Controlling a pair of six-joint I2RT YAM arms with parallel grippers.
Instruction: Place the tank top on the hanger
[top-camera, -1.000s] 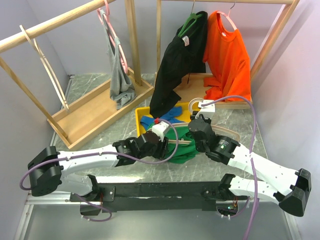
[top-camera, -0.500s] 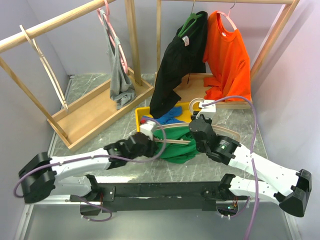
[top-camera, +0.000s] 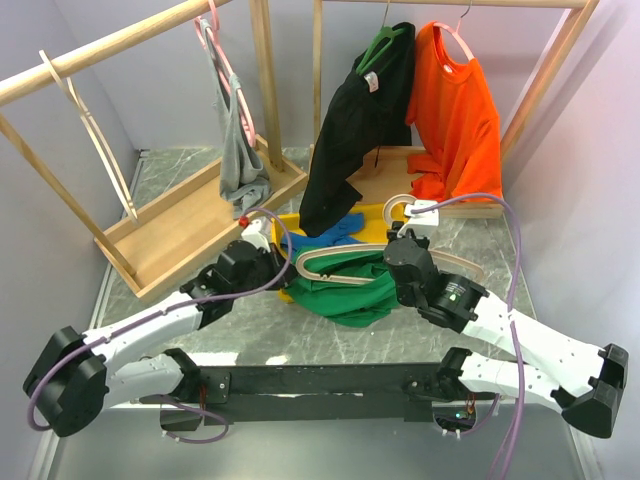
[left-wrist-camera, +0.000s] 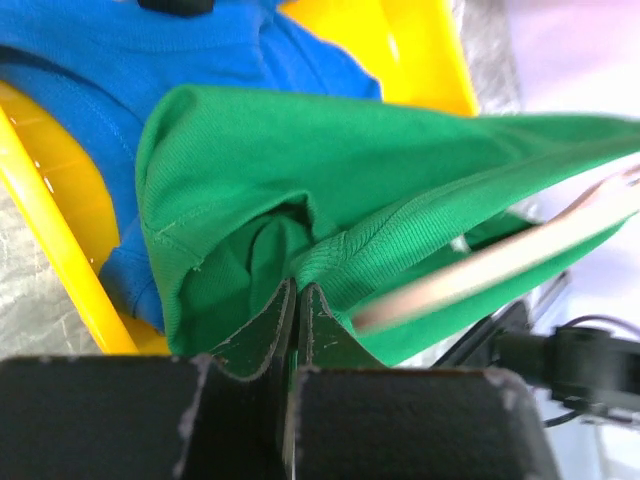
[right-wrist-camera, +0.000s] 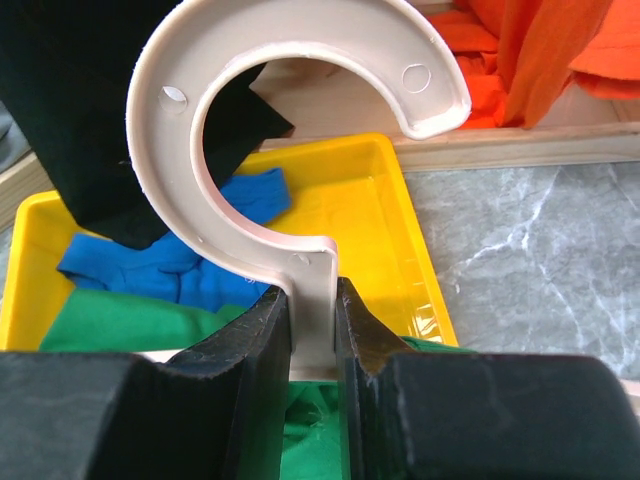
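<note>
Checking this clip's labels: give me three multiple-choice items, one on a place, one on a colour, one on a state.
1. Where does the blue garment lie? A on a rail; B in the yellow tray; C on the floor.
2. The shirt hanging beside the black garment is: A white; B purple; C orange.
3. The right gripper is: A shut on the hanger; B open; C shut on the blue garment.
Answers: B, it lies in the tray; C, its cloth is bright orange; A, its fingers clamp the neck below the hook.
</note>
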